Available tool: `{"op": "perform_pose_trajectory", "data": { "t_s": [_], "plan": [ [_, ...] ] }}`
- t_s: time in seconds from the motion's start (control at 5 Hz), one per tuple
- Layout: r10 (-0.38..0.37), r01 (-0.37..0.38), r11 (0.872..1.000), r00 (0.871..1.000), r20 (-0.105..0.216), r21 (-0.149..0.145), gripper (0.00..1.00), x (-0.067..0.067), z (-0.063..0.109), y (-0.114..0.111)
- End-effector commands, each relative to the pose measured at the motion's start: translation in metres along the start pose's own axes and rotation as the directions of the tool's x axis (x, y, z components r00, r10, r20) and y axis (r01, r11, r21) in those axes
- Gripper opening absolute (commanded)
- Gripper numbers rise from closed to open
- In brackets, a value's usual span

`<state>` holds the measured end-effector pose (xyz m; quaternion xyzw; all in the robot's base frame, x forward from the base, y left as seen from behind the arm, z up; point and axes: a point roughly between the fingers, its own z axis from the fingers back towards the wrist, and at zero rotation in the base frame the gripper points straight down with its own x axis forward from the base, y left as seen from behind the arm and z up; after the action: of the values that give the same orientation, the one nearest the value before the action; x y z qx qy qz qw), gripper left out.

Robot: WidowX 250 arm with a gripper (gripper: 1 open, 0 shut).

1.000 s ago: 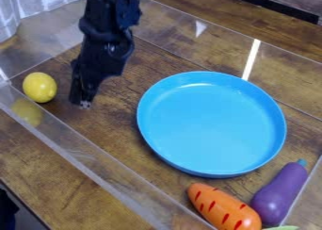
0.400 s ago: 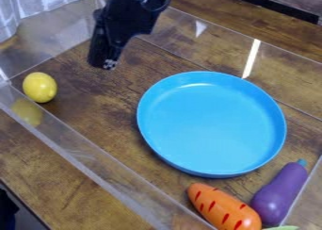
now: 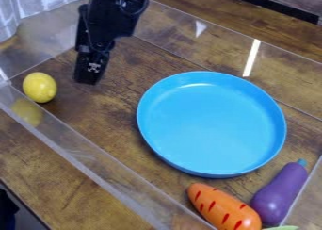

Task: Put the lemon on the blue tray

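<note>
Small yellow lemon (image 3: 40, 87) lies on wood, well apart from the round blue tray (image 3: 210, 122).

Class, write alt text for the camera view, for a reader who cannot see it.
A black robot tool hangs just right of a yellow lemon on a wooden table. An empty blue tray sits further right, with an orange carrot and a purple eggplant near the bottom edge.

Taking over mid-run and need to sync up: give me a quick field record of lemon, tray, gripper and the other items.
lemon: on the wooden table, left side, near the clear wall, not held
blue tray: centre-right, nothing in it
gripper: above the table, right of the lemon, holding nothing; jaw state unclear in this view
carrot: front, below the tray
eggplant: front right, beside the carrot
task status: lemon not yet on tray
</note>
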<state>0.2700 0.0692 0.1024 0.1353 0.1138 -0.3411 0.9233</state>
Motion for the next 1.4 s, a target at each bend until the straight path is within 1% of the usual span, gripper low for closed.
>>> {"op": "perform_pose_trajectory", "data": {
  "t_s": [0.0, 0.2, 0.4, 0.6, 0.8, 1.0, 1.2],
  "plan": [
    [0.093, -0.093, 0.996, 0.996, 0.013, -0.01, 1.0, -0.007, -0.011, 0.012],
    [0.102, -0.102, 0.995, 0.995, 0.018, -0.014, 1.0, -0.015, -0.029, 0.025],
    [0.135, -0.135, 0.991, 0.99, 0.036, -0.018, 1.0, -0.029, -0.05, 0.04],
    [0.11, -0.109, 0.994, 0.992, 0.066, -0.008, 1.0, -0.039, -0.071, 0.042],
    [0.064, -0.065, 0.998, 0.994, 0.085, 0.009, 1.0, -0.041, -0.087, 0.043],
    [0.007, -0.011, 0.999, 0.994, 0.107, 0.031, 1.0, -0.041, -0.103, 0.044],
    [0.027, -0.03, 0.999, 0.993, 0.112, 0.025, 1.0, -0.048, -0.11, 0.041]
  ]
}}
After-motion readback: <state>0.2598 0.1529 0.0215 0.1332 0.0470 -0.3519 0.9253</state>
